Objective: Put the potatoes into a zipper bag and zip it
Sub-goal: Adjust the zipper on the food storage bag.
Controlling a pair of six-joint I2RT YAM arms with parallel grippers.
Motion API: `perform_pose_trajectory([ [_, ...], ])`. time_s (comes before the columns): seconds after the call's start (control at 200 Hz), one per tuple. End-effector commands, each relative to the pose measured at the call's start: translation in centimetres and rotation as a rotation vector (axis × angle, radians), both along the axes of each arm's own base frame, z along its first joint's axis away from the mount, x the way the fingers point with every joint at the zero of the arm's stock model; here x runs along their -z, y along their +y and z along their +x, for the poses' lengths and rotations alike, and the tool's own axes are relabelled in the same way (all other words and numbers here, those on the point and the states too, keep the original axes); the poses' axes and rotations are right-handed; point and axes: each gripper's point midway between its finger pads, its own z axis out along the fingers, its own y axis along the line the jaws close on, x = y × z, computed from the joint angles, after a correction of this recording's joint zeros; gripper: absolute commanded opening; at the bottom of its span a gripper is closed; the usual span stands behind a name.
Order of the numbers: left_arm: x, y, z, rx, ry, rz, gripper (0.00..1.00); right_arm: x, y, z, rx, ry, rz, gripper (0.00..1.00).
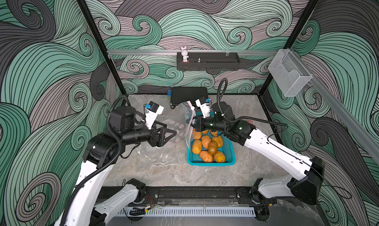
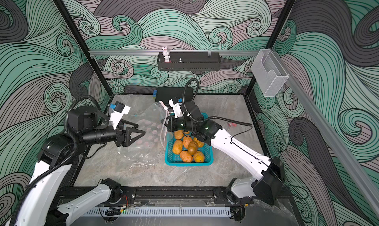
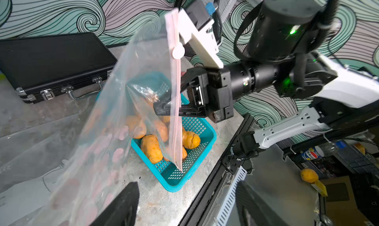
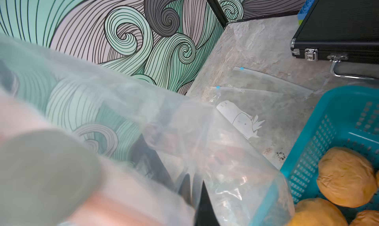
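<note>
Several orange-tan potatoes (image 1: 207,146) (image 2: 187,147) lie in a teal basket (image 1: 211,163) (image 2: 188,163); one is darker brown. My right gripper (image 1: 189,124) (image 2: 167,124) is shut on the top edge of a clear zipper bag (image 1: 176,122) (image 3: 127,112) and holds it up over the basket's far end, below the white slider (image 3: 178,51). The bag looks empty, and potatoes (image 3: 150,148) show through it. My left gripper (image 1: 170,128) (image 3: 188,210) stands open beside the bag's hanging side. In the right wrist view, film surrounds my gripper (image 4: 196,186).
A black case (image 1: 188,95) lies against the back wall. More clear bags (image 1: 155,155) (image 4: 266,95) lie flat on the stone table, left of the basket. A black shelf with a rabbit figure (image 1: 184,53) hangs on the back wall. A clear holder (image 1: 289,75) hangs at the right.
</note>
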Motion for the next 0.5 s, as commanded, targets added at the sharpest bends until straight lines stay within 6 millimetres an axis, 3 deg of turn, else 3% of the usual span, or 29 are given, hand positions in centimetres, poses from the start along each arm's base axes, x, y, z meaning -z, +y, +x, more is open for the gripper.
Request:
perform_pose_trajectory([
  [0.0, 1.1, -0.3, 1.4, -0.067, -0.06, 0.088, 0.73, -1.1, 1.0, 0.0, 0.05, 0.079, 0.072, 0.0],
  [0.305, 4.9, -1.7, 4.3, -0.148, -0.118, 0.274, 0.66, 0.4, 1.1, -0.6, 0.071, 0.181, 0.072, 0.0],
  [0.495, 5.4, -3.2, 5.0, -0.155, -0.179, 0.236, 0.65, 1.0, 1.1, -0.3, 0.087, 0.194, 0.068, 0.0],
])
